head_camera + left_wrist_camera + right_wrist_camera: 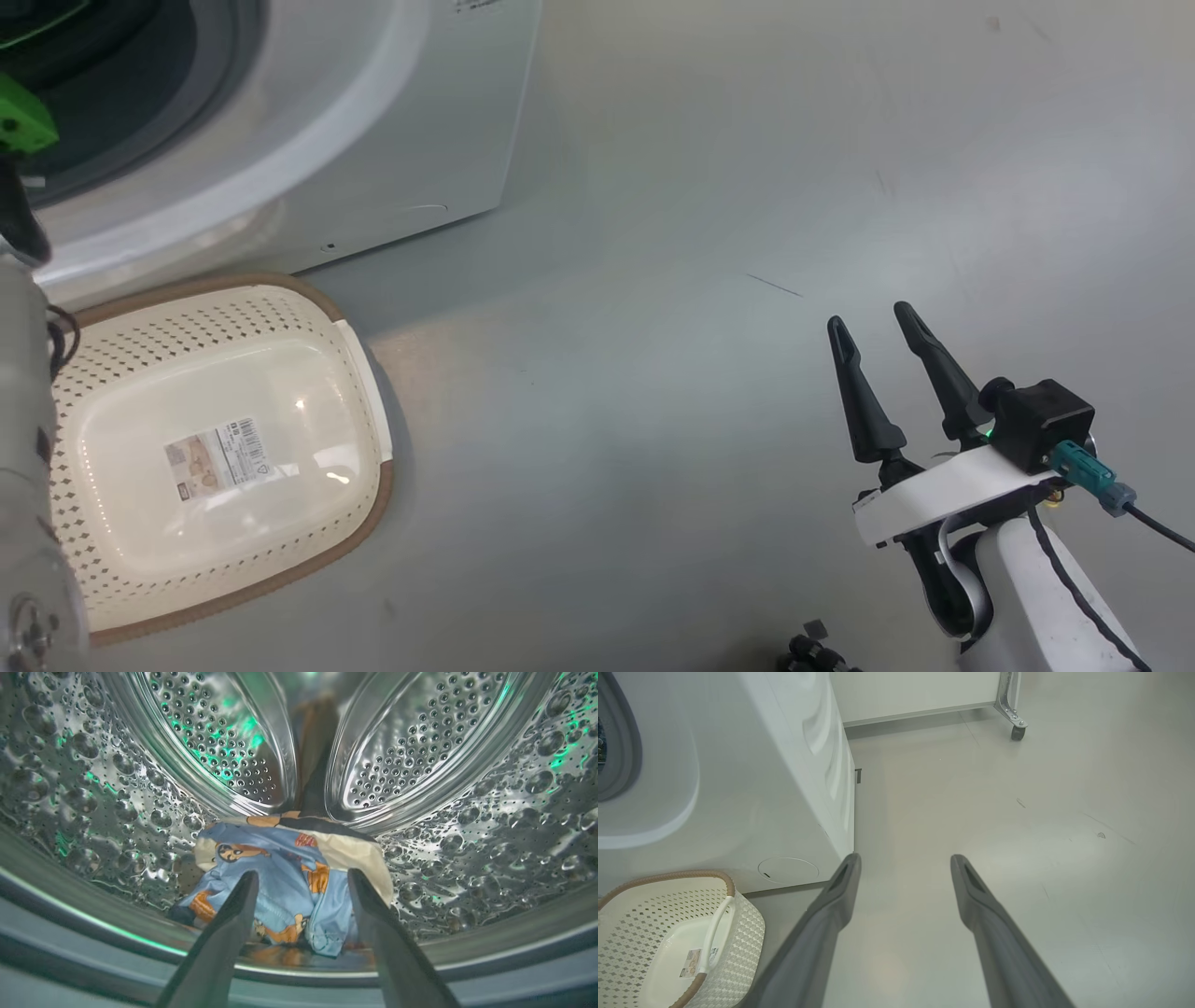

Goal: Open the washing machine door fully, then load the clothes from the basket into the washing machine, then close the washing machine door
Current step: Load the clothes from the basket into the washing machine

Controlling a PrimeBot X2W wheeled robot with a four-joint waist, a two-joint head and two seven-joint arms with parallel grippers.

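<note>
The light blue printed clothes (pixel 285 882) lie in a heap on the bottom of the washing machine's steel drum (pixel 93 788). My left gripper (pixel 302 877) is open just in front of the heap, inside the drum mouth, holding nothing. The white washing machine (pixel 373 140) stands at the upper left of the head view, its opening partly seen. The cream basket (pixel 215 457) sits on the floor before it, with only a label sticker on its floor. My right gripper (pixel 873 322) hovers open over bare floor at the lower right. The washing machine door is out of view.
The grey floor (pixel 700 280) spreads to the right of the machine. A white panel on a castor wheel (pixel 1017 731) stands behind the machine in the right wrist view. My left forearm (pixel 23 467) runs along the left edge of the head view.
</note>
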